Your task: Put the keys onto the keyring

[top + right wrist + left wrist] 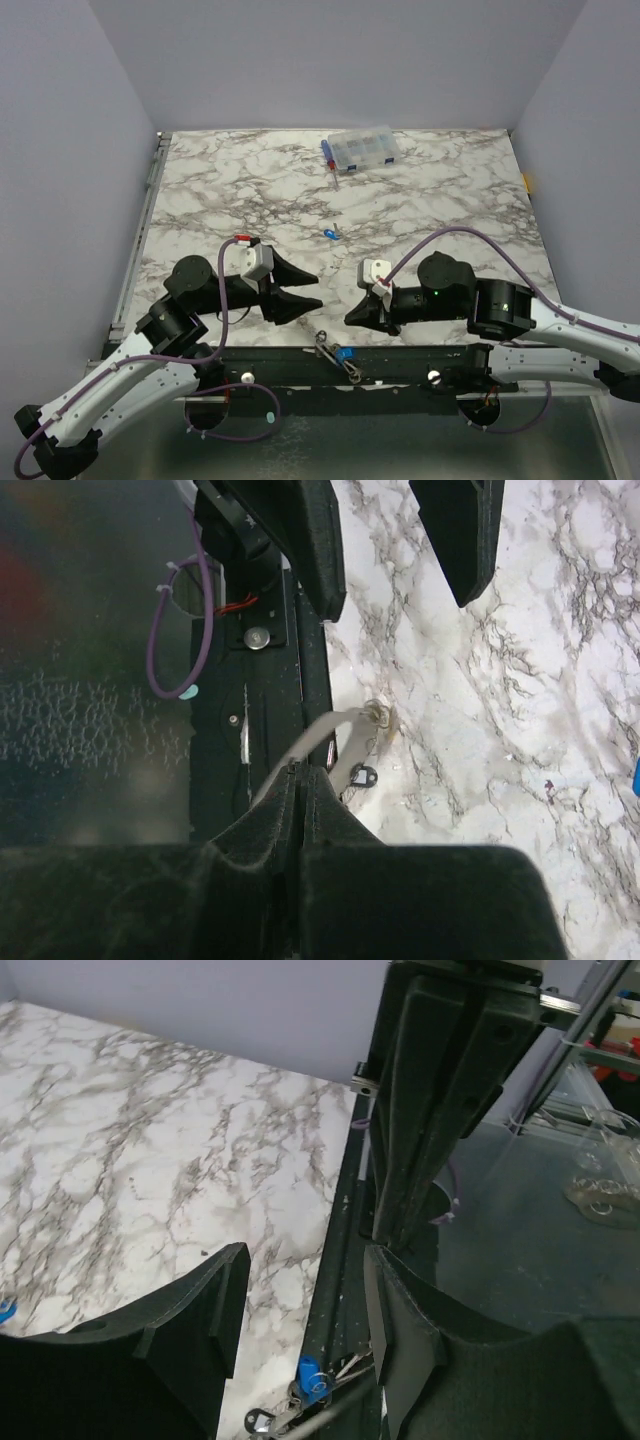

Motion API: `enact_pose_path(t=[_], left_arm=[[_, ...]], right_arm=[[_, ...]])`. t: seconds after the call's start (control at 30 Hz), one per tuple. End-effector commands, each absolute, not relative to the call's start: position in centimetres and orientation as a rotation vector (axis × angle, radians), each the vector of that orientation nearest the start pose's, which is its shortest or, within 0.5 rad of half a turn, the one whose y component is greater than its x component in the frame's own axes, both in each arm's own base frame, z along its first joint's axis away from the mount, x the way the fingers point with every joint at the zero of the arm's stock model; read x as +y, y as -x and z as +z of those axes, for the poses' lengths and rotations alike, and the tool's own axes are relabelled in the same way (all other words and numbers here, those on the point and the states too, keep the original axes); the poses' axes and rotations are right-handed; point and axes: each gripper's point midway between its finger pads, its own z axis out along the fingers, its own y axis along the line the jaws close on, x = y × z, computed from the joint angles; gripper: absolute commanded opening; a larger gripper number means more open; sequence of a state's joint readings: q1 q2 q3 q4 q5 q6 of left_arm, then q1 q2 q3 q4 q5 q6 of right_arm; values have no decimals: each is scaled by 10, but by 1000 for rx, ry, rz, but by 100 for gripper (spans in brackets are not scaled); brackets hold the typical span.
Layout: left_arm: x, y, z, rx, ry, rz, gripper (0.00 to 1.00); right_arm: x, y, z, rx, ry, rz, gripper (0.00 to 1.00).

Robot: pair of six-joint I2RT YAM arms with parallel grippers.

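Note:
My right gripper (350, 318) (303, 770) is shut and empty above the keyring (322, 736), a thin pale hoop that lies clear of its fingertips at the table's front edge. A small dark-outlined key (365, 775) lies by the hoop. From above, the keyring (326, 343) lies at the front edge with a blue key (343, 353) on it. My left gripper (314, 290) (305, 1270) is open and empty just left of it, with the blue key (312, 1380) and a dark-outlined key (258, 1422) below its jaws. Another blue key (330, 236) lies loose at mid-table.
A clear compartment box (360, 148) with blue parts stands at the back of the marble table (220, 200). The black front rail (400, 360) runs along the near edge under the grippers. The left gripper's fingers (310, 530) show at the top of the right wrist view.

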State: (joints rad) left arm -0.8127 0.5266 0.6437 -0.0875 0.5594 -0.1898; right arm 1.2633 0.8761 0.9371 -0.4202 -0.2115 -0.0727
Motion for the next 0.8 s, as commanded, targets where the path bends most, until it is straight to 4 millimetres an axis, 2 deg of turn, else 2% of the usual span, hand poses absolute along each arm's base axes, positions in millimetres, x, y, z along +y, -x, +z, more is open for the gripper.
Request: enact_pose_path(t=[0.0,0.07,0.17,0.2,0.23,0.3,0.37,0.47,0.53,0.67,0.77], left_arm=[[-258,-82,337,1191,-1058,-1274,55],[-259,-98,331,1234,-996,-1213,55],[-256,-125,312,1338,-876,-1122,56],[-254,-132,305,1372,-841,-1097,57],[-253,-137,297,1401,-818,-1077,58],[-248,-151,284,1468,-745,-1023,58],[-241,-166,276,1530,-652,-963,58],[-233,-179,249,1641,-602,-878,59],[-230,-186,235,1703,-584,-823,58],[-223,-198,219,1793,-555,-725,58],[-216,-205,213,1815,-549,-656,58]], right_arm=[[288,-57,265,1565,1439,935,1],[283,-78,260,1652,1296,842,1],[266,-114,245,1844,895,735,2],[262,-118,235,1903,795,739,8],[260,-116,223,1957,727,762,16],[260,-107,196,2074,641,814,41],[261,-95,165,2204,595,834,51],[259,-78,117,2414,564,796,56],[260,-67,99,2508,559,796,58],[270,-45,87,2558,639,870,61],[285,-16,86,2478,875,991,62]])
